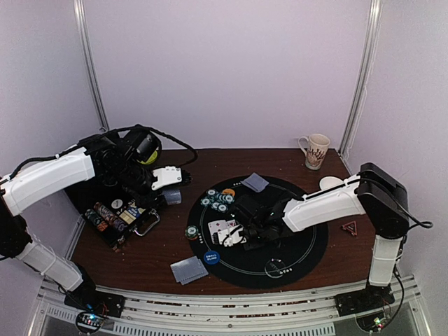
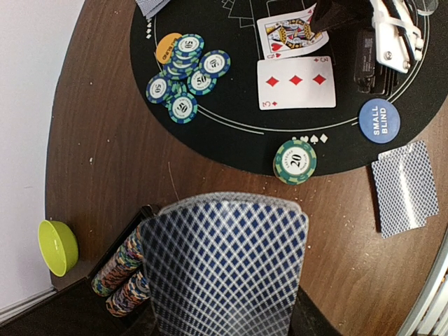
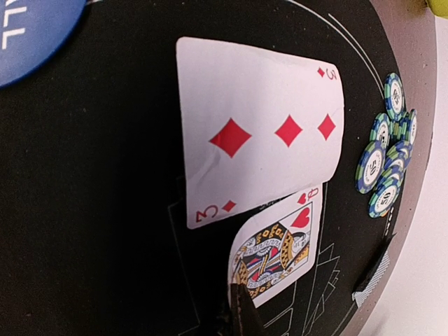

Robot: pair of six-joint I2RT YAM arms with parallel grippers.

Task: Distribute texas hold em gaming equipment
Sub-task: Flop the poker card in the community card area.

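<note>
On the brown surface [image 1: 154, 245], the round black mat [image 1: 294, 259] is your dealing ground. Your left claw [image 1: 169, 190] hangs to the left of it, beside the chip tray [image 1: 115, 220]. It is clamped on the pack of cards [image 2: 224, 273], backs towards its own camera. Your right claw [image 1: 241, 234] is over the mat's middle, tips together, set at the edge of the queen of hearts [image 2: 287, 31]; whether it presses the card cannot be told. The three of diamonds [image 2: 295, 82] lies face up just beside the queen.

The step looks to be squaring these two cards. Nudge the queen with a flat, light push and stay off the three. Two face-down cards [image 2: 406, 185] lie at the mat's rim near the blue button [image 2: 379, 120]. Mind the heap of chips [image 2: 182, 77] and the lone chip [image 2: 295, 161].
</note>
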